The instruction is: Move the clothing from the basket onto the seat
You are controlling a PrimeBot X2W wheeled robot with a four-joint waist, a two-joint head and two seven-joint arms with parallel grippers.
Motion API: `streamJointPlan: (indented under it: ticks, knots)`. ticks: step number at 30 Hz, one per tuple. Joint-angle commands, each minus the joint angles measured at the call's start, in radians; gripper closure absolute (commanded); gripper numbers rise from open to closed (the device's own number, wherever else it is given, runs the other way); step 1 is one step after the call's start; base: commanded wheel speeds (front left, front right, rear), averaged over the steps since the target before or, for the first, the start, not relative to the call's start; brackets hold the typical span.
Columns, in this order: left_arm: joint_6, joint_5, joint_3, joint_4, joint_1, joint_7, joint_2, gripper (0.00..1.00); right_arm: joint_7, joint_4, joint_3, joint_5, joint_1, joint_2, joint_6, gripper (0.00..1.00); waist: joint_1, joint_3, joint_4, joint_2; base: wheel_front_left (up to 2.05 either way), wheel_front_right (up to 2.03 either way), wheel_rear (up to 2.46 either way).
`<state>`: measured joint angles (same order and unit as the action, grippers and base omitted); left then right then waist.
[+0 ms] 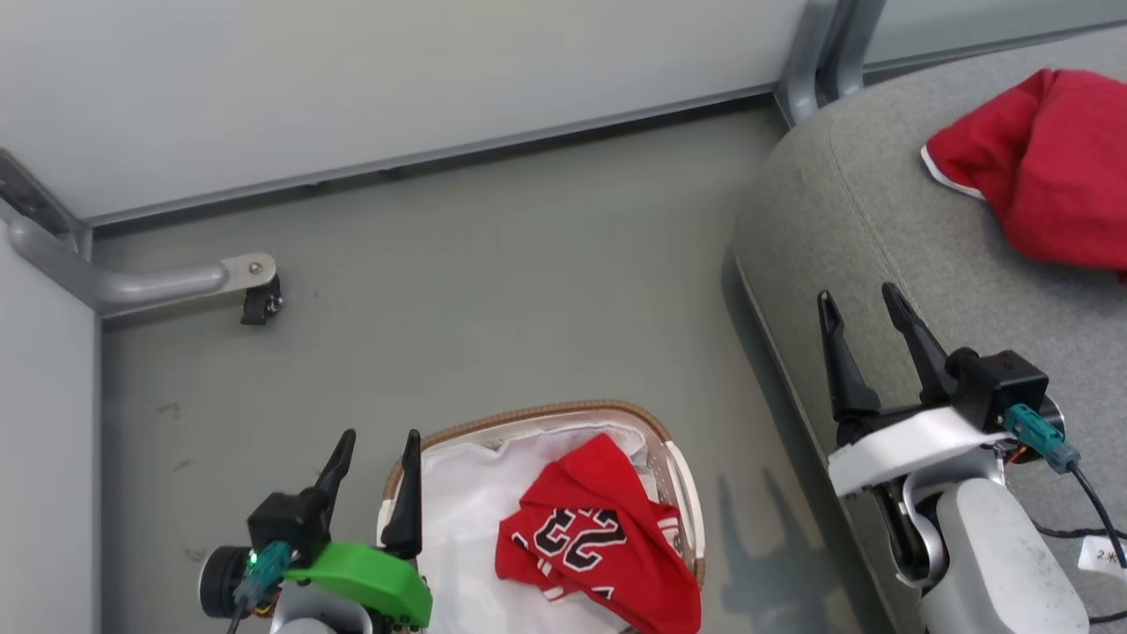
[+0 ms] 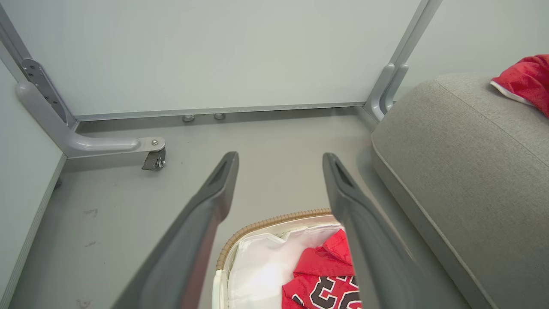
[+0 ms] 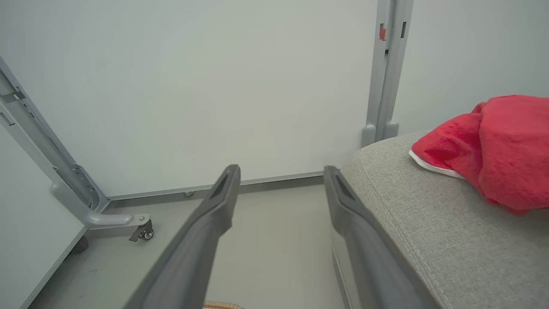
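Left claw, spread and empty, hangs at the brown-rimmed white perforated basket's left rim; red number-23 jersey inside. Right claw, spread, hovers over light-grey sofa seat's rounded edge; red white-trimmed garment farther on. Bare grey floor between.

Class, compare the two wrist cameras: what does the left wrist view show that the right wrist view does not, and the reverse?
Left wrist view, not the right: the number 23 jersey lying on the white liner inside the basket.
Right wrist view, not the left: an orange mark high on the post; of the basket, merely a sliver of woven rim.
Both: the red garment on the seat, the castor foot, and an open gripper, the left gripper and the right gripper respectively.
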<state>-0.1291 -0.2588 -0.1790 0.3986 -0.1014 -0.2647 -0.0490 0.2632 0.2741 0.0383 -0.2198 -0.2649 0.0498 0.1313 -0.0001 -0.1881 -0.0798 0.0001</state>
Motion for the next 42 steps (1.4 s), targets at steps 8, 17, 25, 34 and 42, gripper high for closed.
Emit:
streamJointPlan:
  ticks: [8,17,25,34,42]
  knots:
    - [-0.003,-0.046,-0.108,0.119,-0.143,0.000,-0.004,0.00,0.002,-0.036,0.036,-0.028,-0.088,0.003,-0.001,0.00,0.0001,-0.210,-0.113,-0.0001,0.00,0.00,0.00]
    - [-0.003,-0.079,-0.236,0.251,-0.286,0.000,-0.039,0.00,0.002,-0.071,0.059,-0.055,-0.154,0.002,-0.001,0.00,0.0001,-0.341,-0.170,-0.0001,0.00,0.00,0.00]
    - [-0.003,-0.099,-0.339,0.349,-0.377,0.000,-0.065,0.00,0.002,-0.092,0.070,-0.072,-0.184,0.002,-0.001,0.00,0.0001,-0.415,-0.194,-0.0001,0.00,0.00,0.00]
    - [-0.003,-0.035,-0.514,0.424,-0.481,0.000,-0.109,0.00,0.002,-0.116,0.079,-0.088,-0.219,0.003,-0.001,0.00,0.0001,-0.493,-0.216,-0.0001,0.00,0.00,0.00]
    - [-0.003,0.024,-0.686,0.511,-0.594,0.000,-0.148,0.00,0.002,-0.152,0.098,-0.111,-0.256,0.003,-0.001,0.00,0.0001,-0.573,-0.243,-0.0001,0.00,0.00,0.00]
